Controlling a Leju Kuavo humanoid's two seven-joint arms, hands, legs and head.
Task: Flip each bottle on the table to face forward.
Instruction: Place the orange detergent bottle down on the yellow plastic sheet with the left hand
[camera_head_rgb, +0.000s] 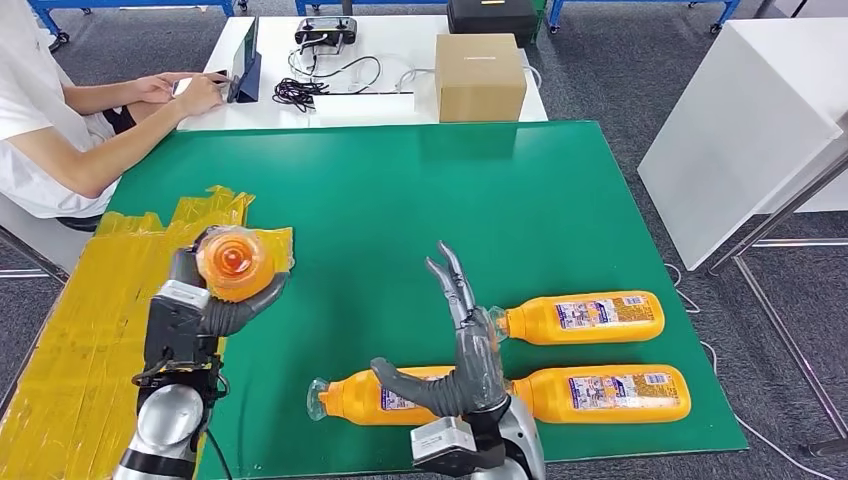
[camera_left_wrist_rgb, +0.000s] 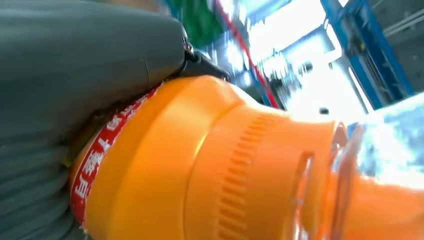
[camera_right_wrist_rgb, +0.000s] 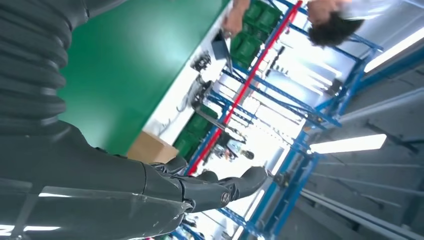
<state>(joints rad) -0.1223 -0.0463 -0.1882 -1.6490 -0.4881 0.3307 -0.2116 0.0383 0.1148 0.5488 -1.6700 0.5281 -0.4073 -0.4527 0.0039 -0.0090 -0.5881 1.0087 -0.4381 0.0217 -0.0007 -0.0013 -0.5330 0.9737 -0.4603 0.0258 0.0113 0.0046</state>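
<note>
My left hand (camera_head_rgb: 215, 305) grips an orange bottle (camera_head_rgb: 237, 262) lifted off the green table (camera_head_rgb: 400, 200), its round end toward the camera. The left wrist view shows that bottle (camera_left_wrist_rgb: 210, 165) close up, with a red label band against my palm. Three more orange bottles lie on their sides at the front right: one (camera_head_rgb: 585, 317) farther back, one (camera_head_rgb: 600, 393) nearer, one (camera_head_rgb: 370, 398) with a clear cap pointing left. My right hand (camera_head_rgb: 465, 355) hovers open above them, fingers spread and pointing away from me, holding nothing. Its fingers (camera_right_wrist_rgb: 220, 187) are free in the right wrist view.
Yellow tape (camera_head_rgb: 90, 330) covers the table's left side. A person (camera_head_rgb: 60, 110) sits at the far left with hands at a tablet on a white table (camera_head_rgb: 390, 110), beside a cardboard box (camera_head_rgb: 480, 77) and cables. A white cabinet (camera_head_rgb: 750, 120) stands to the right.
</note>
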